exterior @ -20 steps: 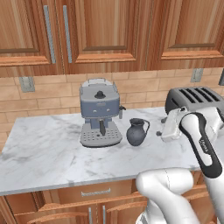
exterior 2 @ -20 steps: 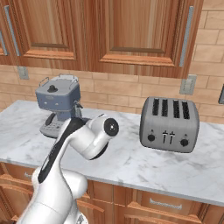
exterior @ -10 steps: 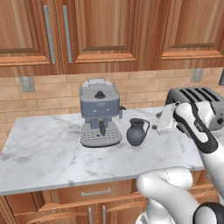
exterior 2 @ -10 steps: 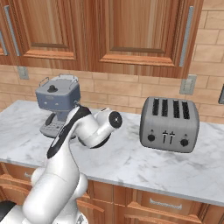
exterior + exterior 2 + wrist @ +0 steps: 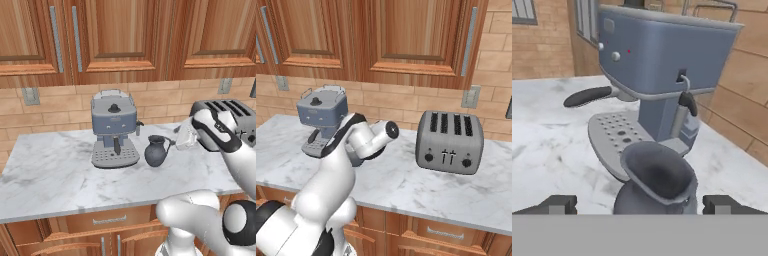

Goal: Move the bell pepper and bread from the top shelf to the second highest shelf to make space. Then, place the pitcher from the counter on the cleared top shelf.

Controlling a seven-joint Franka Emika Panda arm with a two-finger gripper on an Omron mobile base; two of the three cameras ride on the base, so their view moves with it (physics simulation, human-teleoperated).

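Note:
The pitcher (image 5: 156, 151), a dark slate-blue jug with a flared spout, stands upright on the marble counter (image 5: 50, 175) just right of the espresso machine. My gripper (image 5: 174, 138) hovers close to its right, pointing at it. In the hand view the pitcher (image 5: 654, 185) sits low in the middle, its mouth facing me. The gripper (image 5: 639, 205) is open, with one fingertip (image 5: 559, 204) on each side of the jug and apart from it. The bell pepper, the bread and the top shelf are out of view.
A grey-blue espresso machine (image 5: 114, 127) stands right behind the pitcher, its handle (image 5: 589, 96) sticking out. A silver toaster (image 5: 448, 142) sits at the right on the counter (image 5: 406, 185). Wooden wall cabinets (image 5: 115, 35) hang above the tan brick backsplash.
The arm has swung left and the hand has closed in on the pitcher from the right. The jaws stayed wide apart. The pitcher has not moved.

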